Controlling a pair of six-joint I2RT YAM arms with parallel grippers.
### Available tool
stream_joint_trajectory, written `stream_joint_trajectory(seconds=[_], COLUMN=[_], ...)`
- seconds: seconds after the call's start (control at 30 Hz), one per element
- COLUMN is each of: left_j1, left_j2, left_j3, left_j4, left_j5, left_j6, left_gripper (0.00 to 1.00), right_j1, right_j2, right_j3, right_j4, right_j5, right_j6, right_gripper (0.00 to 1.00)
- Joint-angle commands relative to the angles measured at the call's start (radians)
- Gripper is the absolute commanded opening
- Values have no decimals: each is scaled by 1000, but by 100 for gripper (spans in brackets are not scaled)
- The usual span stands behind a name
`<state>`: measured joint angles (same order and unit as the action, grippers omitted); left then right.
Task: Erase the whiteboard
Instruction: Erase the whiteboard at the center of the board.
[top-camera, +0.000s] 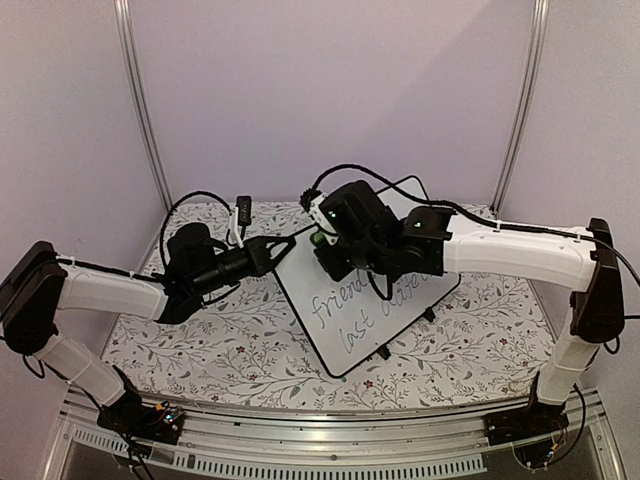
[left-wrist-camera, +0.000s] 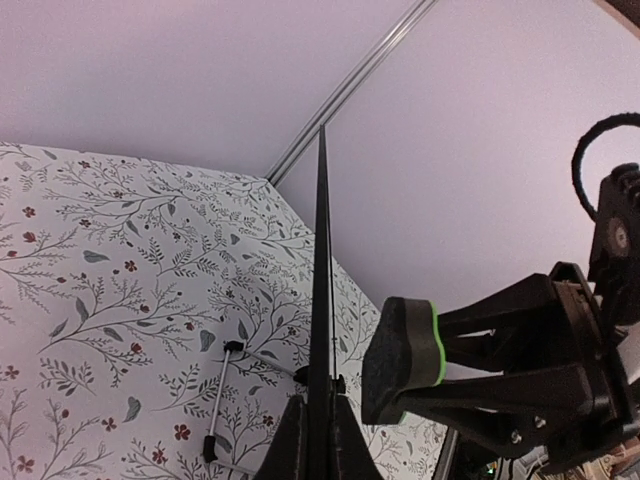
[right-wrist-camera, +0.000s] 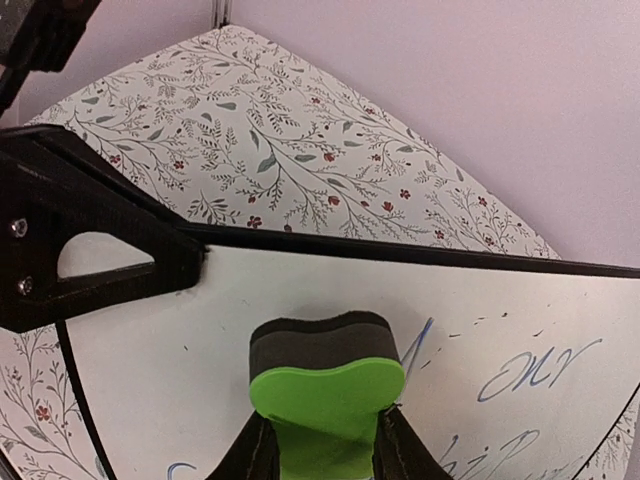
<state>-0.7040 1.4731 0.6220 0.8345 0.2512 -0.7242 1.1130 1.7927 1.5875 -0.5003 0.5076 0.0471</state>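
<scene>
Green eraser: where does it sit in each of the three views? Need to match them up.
Top external: eraser is just above centre, at the upper left edge of the whiteboard.
Left wrist: eraser is lower right of centre, side-on, right of the edge-on whiteboard.
Right wrist: eraser is bottom centre, in front of the whiteboard face.
Shared landmark: the whiteboard's black rim.

support: floral-print table (top-camera: 220, 350) | on it: whiteboard (top-camera: 350, 325), dark handwriting on its face
</scene>
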Motion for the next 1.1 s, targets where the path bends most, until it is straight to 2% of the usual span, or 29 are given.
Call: stream_joint_trajectory(seconds=[0.0,0.13,0.3,0.7,1.07], left_j1=[-22,-22,-22,-22,-22], left_j2=[23,27,32,29,29], left_j3=[-9,-10,-9,-11,-10], left_j4=[22,26,30,33,36], left_j5=[52,51,56,62,66], left_j6=[52,54,52,51,51], left_gripper=[0,0,0,0,0], right_j1=[-30,-65,-75,-76,-76], right_j2=[-111,-199,-232,-139,-100], right_j3=[-98,-221,-285,-341,-393], right_j4=[248,418,553,691,742], right_j5=[12,-21,-44,-144,-188], right_j6=[-36,-36,-97,-76,-52], right_gripper=[31,32,33,32,32])
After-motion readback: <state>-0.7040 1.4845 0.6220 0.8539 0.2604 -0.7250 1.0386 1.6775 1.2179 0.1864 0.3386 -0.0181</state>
